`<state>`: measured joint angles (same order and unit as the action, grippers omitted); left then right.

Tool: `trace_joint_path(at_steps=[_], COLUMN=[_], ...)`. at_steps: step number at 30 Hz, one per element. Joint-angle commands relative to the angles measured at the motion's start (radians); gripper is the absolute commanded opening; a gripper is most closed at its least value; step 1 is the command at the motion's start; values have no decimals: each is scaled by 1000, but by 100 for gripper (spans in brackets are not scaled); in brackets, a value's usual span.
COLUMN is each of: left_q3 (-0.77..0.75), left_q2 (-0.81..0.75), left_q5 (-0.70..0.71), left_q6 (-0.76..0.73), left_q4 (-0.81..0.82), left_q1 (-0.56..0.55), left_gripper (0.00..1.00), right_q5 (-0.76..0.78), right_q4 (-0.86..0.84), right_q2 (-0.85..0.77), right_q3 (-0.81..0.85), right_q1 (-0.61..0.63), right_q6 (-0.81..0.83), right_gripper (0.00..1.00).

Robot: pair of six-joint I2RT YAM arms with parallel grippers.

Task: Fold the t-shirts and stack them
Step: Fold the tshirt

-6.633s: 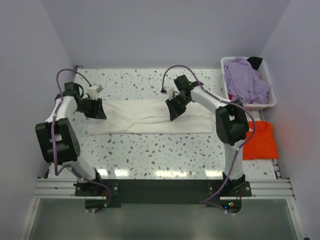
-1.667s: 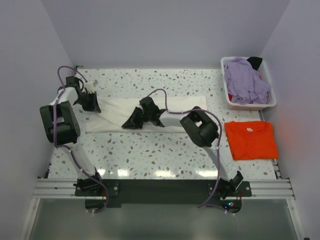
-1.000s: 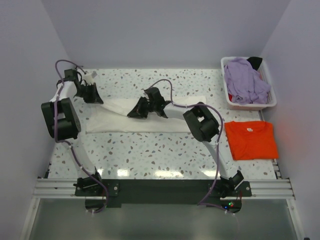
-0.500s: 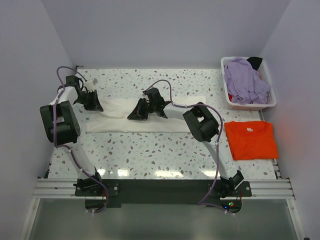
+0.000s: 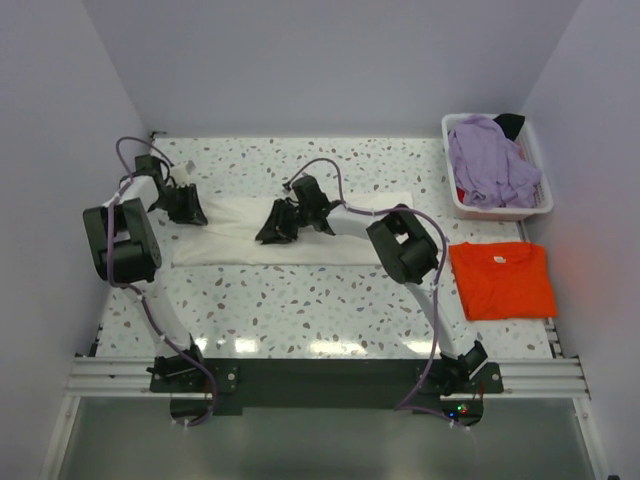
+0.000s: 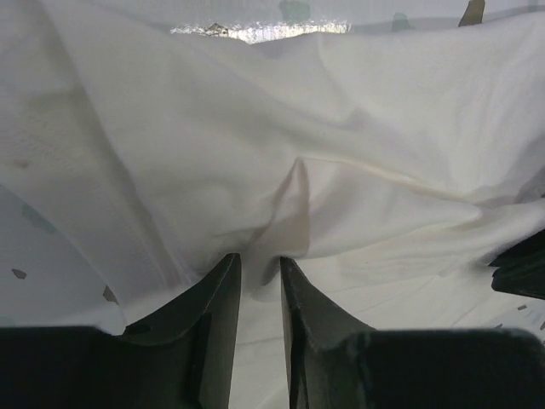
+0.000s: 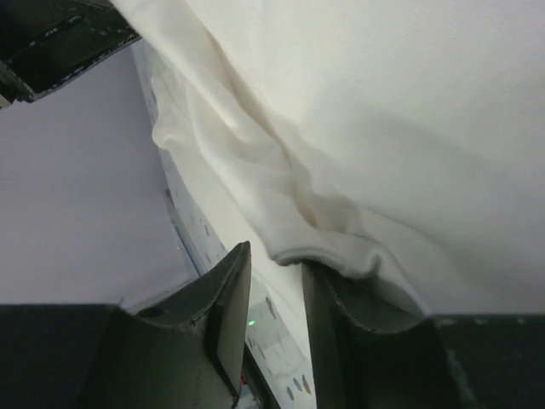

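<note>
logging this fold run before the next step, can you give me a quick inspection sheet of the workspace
surface: speckled table, glare patches near the front edge
job's things: cream-white t-shirt lying as a long strip at mid-table; orange-red t-shirt flat at the right edge; lavender t-shirt bunched in the white basket
clutter: a dark item in the basket's far corner
claws: left claw at the strip's left end, jaws slightly apart, cloth puckered at the tips, grip unclear; right claw at mid-strip, jaws apart, a hem against one finger
cables: purple cables loop off both arms
surroundings: pale walls; metal rail at the near edge
</note>
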<state>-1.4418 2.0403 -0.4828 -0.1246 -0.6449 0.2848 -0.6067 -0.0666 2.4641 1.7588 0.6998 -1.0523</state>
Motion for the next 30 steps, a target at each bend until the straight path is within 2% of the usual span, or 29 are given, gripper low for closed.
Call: trace_joint_path(at_steps=[1, 4, 8, 12, 13, 19, 21, 30], left_q3=[-39, -3, 55, 112, 129, 127, 118, 49], left_q2=[-99, -199, -279, -295, -286, -203, -181, -10], left_q5=[-26, -43, -72, -57, -57, -13, 32, 226], left_q6=[-20, -26, -27, -23, -17, 19, 29, 26], left_q4=[34, 76, 105, 120, 126, 146, 140, 94], left_q1=[7, 14, -19, -78, -87, -145, -160, -190], left_gripper=[32, 41, 39, 35, 33, 26, 26, 28], right_q5=[-47, -108, -127, -67, -39, 139, 210, 525], right_q4=[140, 284, 499, 696, 732, 1000, 1051, 1013], right_q2=[-86, -144, -211, -269, -275, -241, -238, -215], right_q3=[47, 74, 94, 100, 108, 160, 159, 156], right_q1=[-20, -34, -63, -106, -112, -170, -206, -283], right_q6=[144, 286, 474, 735, 780, 1073, 1150, 1356], right_gripper=[37, 48, 47, 37, 31, 23, 22, 23])
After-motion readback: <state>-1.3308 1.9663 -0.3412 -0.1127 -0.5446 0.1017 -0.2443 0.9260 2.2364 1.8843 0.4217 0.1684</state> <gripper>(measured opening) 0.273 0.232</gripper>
